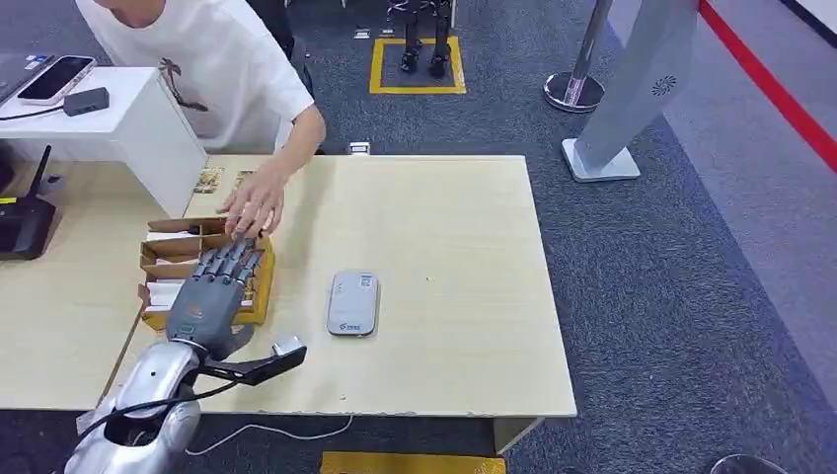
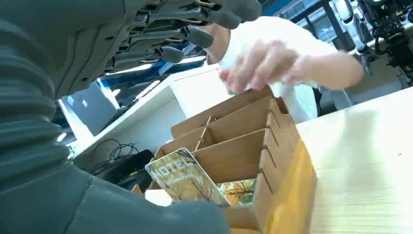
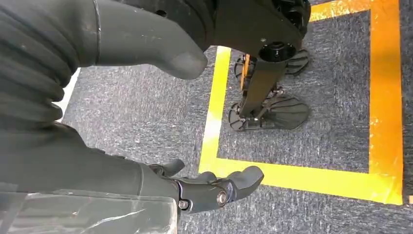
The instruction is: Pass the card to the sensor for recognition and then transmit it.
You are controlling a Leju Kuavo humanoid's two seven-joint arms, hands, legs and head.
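My left hand (image 1: 212, 291) hovers flat over a compartmented cardboard card box (image 1: 158, 259) at the table's left side, fingers spread and holding nothing. In the left wrist view its fingers (image 2: 195, 34) stretch above the box (image 2: 243, 151), and a printed card (image 2: 182, 178) stands tilted in a near compartment just past my thumb. The grey sensor (image 1: 352, 302) lies flat on the table to the right of the box. A person's hand (image 1: 252, 202) reaches over the box's far end. My right hand (image 3: 214, 187) hangs beside my body above the floor, holding nothing.
The person in a white shirt (image 1: 212, 69) leans in from the far left. Loose cards (image 1: 209, 181) lie beyond the box. A white stand (image 1: 109, 118) with a phone and a black router (image 1: 25, 222) sit on the left. Yellow tape (image 3: 311, 173) marks the carpet.
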